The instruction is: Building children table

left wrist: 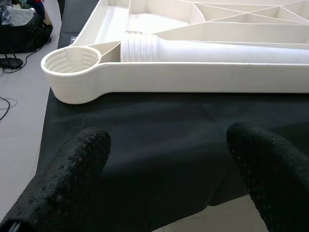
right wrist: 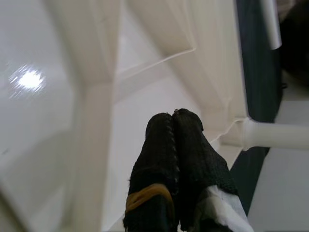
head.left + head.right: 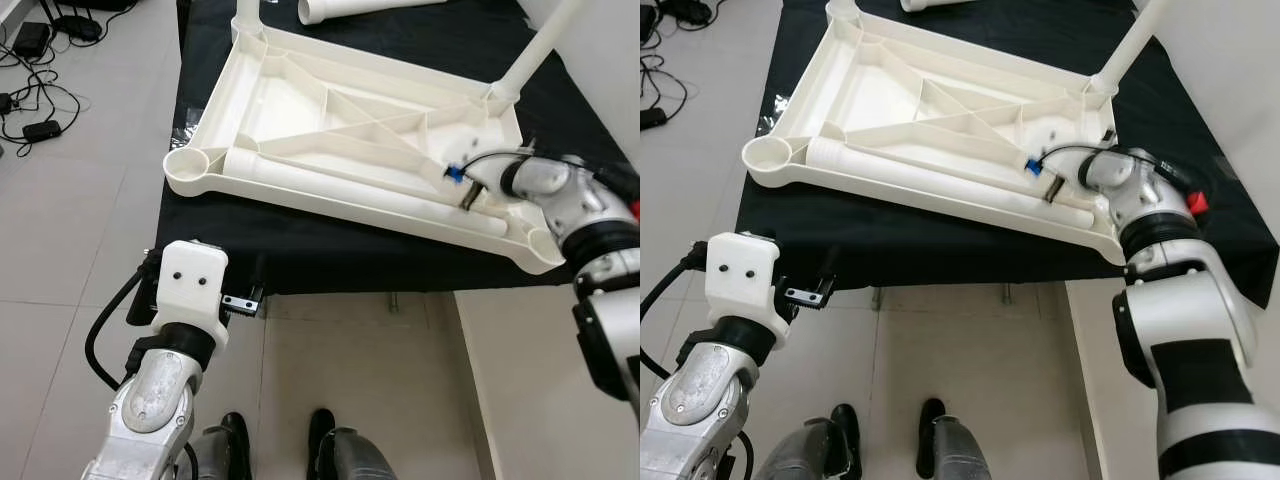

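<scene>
A: Tabletop [image 3: 300, 110], white plastic, lies upside down on a black cloth [image 3: 330, 255] that covers a raised surface; ribs face up. Where are the legs?

B: One white leg [image 3: 535, 50] stands screwed into the far right corner socket. Another leg [image 3: 370, 190] lies flat inside the tray along the near edge, threaded end pointing at the empty near-left corner socket [image 3: 187, 165]. A third leg [image 3: 350, 8] lies on the cloth beyond the tabletop.

A: Right gripper?

B: Right gripper [image 2: 175, 116] reaches over the near right corner into the underside. In the right wrist view its two black fingers are pressed together, nothing between them, tips just above a white rib. Its silver wrist [image 3: 545, 185] sits over the rim; a small blue piece [image 3: 453, 173] shows beside it, near the lying leg's right end.

A: Left gripper?

B: Left gripper [image 1: 169, 145] hovers over the front edge of the cloth, apart from the tabletop. Its fingers [image 1: 72, 169] are spread wide, holding nothing. In the left wrist view the empty socket [image 1: 70, 63] and the leg's threaded end [image 1: 140, 47] lie ahead of them.

A: Anything else?

B: Grey tiled floor [image 3: 90, 240], black cables and power bricks [image 3: 30, 80] at far left, a person's black shoes [image 3: 230, 440] below.
</scene>
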Controlling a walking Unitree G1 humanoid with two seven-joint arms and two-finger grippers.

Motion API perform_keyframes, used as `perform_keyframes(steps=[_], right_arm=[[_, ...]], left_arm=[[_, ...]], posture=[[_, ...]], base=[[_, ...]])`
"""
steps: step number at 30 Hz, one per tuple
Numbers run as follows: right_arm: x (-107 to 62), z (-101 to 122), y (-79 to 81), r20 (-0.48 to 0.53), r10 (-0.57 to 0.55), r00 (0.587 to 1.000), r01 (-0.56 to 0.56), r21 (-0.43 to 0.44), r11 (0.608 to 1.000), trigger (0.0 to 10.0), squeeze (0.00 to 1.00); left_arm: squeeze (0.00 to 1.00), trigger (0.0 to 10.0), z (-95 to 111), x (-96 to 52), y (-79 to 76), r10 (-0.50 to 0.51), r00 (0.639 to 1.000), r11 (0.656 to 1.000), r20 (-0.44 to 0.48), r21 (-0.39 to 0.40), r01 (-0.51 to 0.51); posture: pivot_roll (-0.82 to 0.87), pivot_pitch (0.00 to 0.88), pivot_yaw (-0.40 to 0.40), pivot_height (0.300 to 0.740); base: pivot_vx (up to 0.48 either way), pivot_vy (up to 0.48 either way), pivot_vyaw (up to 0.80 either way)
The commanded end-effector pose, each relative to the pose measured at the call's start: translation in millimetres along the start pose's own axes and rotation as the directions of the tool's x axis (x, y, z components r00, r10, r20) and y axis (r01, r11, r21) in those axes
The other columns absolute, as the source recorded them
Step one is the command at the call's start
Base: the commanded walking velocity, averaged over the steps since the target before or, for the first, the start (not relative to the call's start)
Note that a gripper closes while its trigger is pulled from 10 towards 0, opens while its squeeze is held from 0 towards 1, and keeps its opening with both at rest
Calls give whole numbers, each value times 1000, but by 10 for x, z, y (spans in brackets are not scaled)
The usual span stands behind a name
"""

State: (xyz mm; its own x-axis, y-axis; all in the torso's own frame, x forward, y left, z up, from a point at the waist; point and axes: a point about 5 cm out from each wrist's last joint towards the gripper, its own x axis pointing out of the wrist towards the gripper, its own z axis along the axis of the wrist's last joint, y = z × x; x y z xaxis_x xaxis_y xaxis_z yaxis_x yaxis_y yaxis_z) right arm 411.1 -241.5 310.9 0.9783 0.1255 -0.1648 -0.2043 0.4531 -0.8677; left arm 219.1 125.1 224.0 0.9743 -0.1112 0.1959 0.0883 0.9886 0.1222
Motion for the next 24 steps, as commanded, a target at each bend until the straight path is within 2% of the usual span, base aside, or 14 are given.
perform_keyframes(steps=[1, 2, 3, 4, 5, 6, 9, 11, 12, 13, 18, 19, 22, 24], right_arm=[[-21, -83, -22, -20, -36, 999, 37, 52, 998, 10000, 0], [-21, -83, -22, -20, -36, 999, 37, 52, 998, 10000, 0], [-21, -75, -34, -13, -50, 999, 51, 77, 996, 10000, 114], [-21, -62, -44, 0, -68, 998, 68, 90, 994, 10000, 737], [-21, -62, -57, 0, -91, 996, 90, 115, 989, 10000, 1000], [-21, -62, -57, 0, -91, 996, 90, 115, 989, 10000, 1000], [-21, 6, -106, 63, -155, 986, 130, 292, 947, 10000, 1000], [-22, 81, -158, 122, -218, 968, 134, 483, 866, 10000, 1000], [-22, 81, -158, 122, -218, 968, 134, 483, 866, 10000, 1000], [-35, 125, -185, 178, -245, 953, 109, 552, 826, 10000, 0], [-33, 189, -145, 282, -275, 919, 11, 679, 734, 10000, 0], [-14, 212, -75, 314, -289, 904, -37, 732, 680, 10000, 0], [-14, 212, -75, 314, -289, 904, -37, 732, 680, 10000, 0], [-9, 240, -2, 345, -316, 884, -69, 764, 642, 10000, 0]], left_arm=[[0, 10000, -20, -25, -47, -15, 1000, 1000, -9, -15, 14], [0, 10000, -20, -25, -47, -15, 1000, 1000, -9, -15, 14], [0, 10000, -21, -25, -50, -15, 1000, 1000, -10, -16, 14], [0, 10000, -23, -25, -50, -14, 1000, 1000, -11, -16, 14], [0, 10000, -23, -24, -48, -13, 1000, 1000, -11, -16, 13], [0, 10000, -23, -24, -48, -13, 1000, 1000, -11, -16, 13], [0, 10000, -25, -23, -45, -12, 1000, 1000, -11, -16, 12], [0, 10000, -28, -20, -44, -12, 1000, 1000, -10, -17, 12], [0, 10000, -28, -20, -44, -12, 1000, 1000, -10, -17, 12], [0, 10000, -28, -20, -47, -13, 1000, 1000, -10, -17, 13], [0, 10000, -35, -11, -47, -15, 1000, 1000, -10, -17, 15], [0, 10000, -42, -7, -44, -15, 1000, 1000, -11, -17, 15], [0, 10000, -42, -7, -44, -15, 1000, 1000, -11, -17, 15], [0, 10000, -48, -2, -41, -15, 1000, 1000, -11, -16, 15]], posture=[[48, 335, -181, 740], [48, 335, -181, 740], [48, 336, -181, 740], [48, 336, -179, 740], [49, 335, -178, 740], [49, 335, -178, 740], [50, 334, -178, 740], [51, 332, -176, 740], [51, 332, -176, 740], [51, 332, -176, 740], [52, 322, -171, 740], [58, 310, -169, 740], [58, 310, -169, 740], [62, 303, -167, 740]], base=[[0, 0, 0], [0, 0, 0], [0, 0, 0], [0, 0, 0], [0, 0, 0], [0, 0, 0], [0, 0, 0], [0, 0, 0], [0, 0, 0], [0, 0, 0], [0, 0, 0], [0, 0, 0], [0, 0, 0], [0, 0, 0]])
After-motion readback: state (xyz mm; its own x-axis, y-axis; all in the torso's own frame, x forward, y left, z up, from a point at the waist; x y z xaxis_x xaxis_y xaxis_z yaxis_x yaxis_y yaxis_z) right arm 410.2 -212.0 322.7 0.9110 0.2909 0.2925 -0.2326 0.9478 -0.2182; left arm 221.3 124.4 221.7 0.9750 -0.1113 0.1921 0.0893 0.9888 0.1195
